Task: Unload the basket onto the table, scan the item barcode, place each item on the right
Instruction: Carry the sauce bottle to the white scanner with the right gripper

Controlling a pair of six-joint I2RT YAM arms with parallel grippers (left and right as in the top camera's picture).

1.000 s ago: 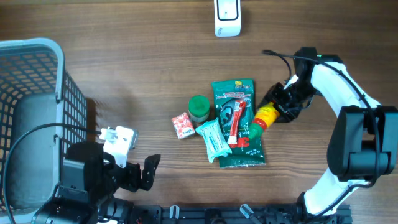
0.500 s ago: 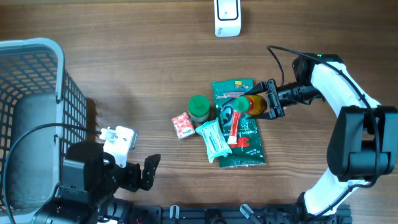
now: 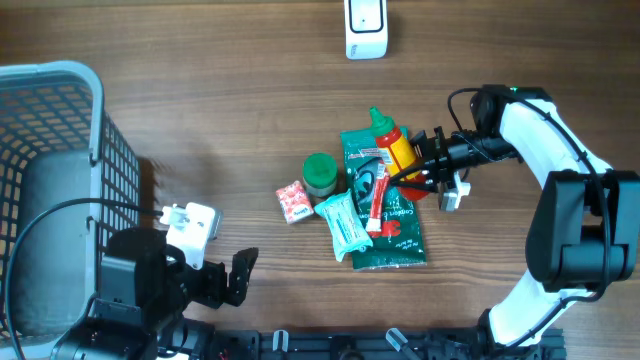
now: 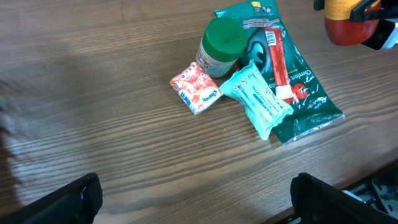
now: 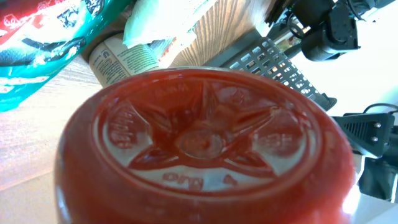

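Your desk (image 3: 220,130) is a brown wood-grain top, and past its near edge the right wrist view shows only bright glare and black fittings. A grey wire-mesh basket (image 3: 60,75) fills the left side. Your left tool (image 3: 228,278) sits low by the near edge, just right of the basket, with its jaws spread wide and nothing between them. A green foil pouch (image 3: 395,245) lies flat in the middle; its white and red lettering is too small for you to read with certainty. Your right tool (image 3: 425,165) is clamped on the lower body of the sauce bottle (image 3: 392,140), which has a red body, a yellow label and a green cap; it is held over the pouch's far end, cap pointing away from you. Its red base fills the right wrist view, showing a moulded star and raised characters too blurred to read. A white scanner (image 3: 365,28) stands at the far edge. A teal tissue pack (image 3: 345,222) overlaps the pouch's left edge, touching a green-lidded jar (image 3: 320,172). Your left tool's white mount is beside the basket, a red stick (image 3: 378,205) rests on the pouch, and a small red-and-white packet (image 3: 293,202) sits left of the jar
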